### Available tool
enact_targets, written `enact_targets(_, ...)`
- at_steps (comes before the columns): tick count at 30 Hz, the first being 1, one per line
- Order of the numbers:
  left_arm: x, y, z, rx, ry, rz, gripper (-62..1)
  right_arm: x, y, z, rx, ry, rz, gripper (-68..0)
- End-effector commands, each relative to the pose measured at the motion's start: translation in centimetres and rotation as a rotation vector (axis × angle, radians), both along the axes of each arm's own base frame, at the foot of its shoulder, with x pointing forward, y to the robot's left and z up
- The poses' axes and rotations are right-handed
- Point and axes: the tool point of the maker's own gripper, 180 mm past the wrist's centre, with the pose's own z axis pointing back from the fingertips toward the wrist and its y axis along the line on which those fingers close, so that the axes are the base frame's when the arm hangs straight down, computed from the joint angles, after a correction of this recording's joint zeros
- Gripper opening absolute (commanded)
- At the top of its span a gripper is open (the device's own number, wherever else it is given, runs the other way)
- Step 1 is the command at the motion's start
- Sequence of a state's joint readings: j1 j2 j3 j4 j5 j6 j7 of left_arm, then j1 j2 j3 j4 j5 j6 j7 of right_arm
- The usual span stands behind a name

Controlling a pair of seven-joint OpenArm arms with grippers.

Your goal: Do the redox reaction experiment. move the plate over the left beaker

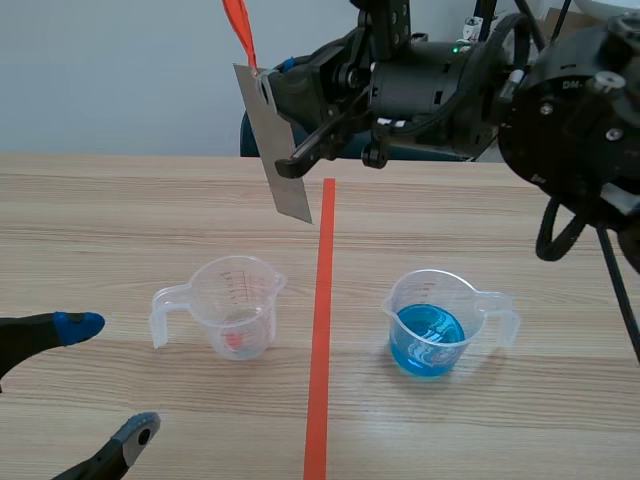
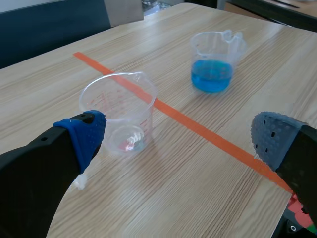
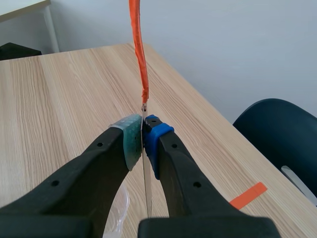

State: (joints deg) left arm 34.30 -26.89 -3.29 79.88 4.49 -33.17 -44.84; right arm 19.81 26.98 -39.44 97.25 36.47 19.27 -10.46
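Our right hand (image 1: 268,88) is raised high above the worktop (image 1: 100,220), its two pads pressed together on the upper edge of a thin grey metal plate (image 1: 285,160). The plate hangs down at a tilt, with an orange tape tag (image 1: 240,30) sticking up from its top. In the right wrist view we see the plate edge-on between the fingers (image 3: 132,144).

Below it stands the left beaker (image 1: 235,305), clear, with a little red at its bottom. The plate seems slightly behind and to the tape-line side of its mouth, though depth is hard to judge. To do this step well, we should carry the plate level toward the beaker's centre, keep the grip firm, and keep its lower corner above the rim until it is lined up.

Our left hand (image 1: 105,385) is moving low near the worktop's front edge, fingers wide apart, holding nothing, just beside the left beaker's handle side. The right beaker (image 1: 435,325), part full of blue liquid, stands well apart across the orange tape line (image 1: 322,300), so the air above the left beaker looks free.
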Motion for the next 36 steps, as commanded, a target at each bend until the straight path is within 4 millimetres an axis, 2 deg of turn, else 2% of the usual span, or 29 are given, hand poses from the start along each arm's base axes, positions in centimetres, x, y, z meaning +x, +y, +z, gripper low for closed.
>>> enact_targets(1,0.0,-0.2,0.4,-0.022,-0.025,0.045,1.4,0.3,0.1,1.6,0.034,-0.028,0.0,-67.1)
enact_targets(8,-1.1,-0.1,-0.9,-0.013,-0.018,0.196,1.4,-0.6,1.6,1.4,0.098,0.012,0.018,-67.1)
enact_targets(14,-2.6,-0.3,-1.8,0.092,-0.08,0.284,1.4,-1.4,2.3,0.7,0.129,0.052,0.025,-67.1)
enact_targets(19,-3.7,0.5,-1.5,0.077,-0.1,0.392,1.4,-1.7,2.9,0.8,0.142,0.064,0.034,-67.1)
enact_targets(26,-4.1,2.3,-3.1,0.068,-0.064,0.524,1.4,-1.8,3.5,1.4,0.166,0.061,0.041,-67.1)
enact_targets(36,-5.0,3.3,-4.6,-0.041,-0.096,0.592,1.4,-2.5,4.7,1.4,0.177,0.077,0.069,-67.1)
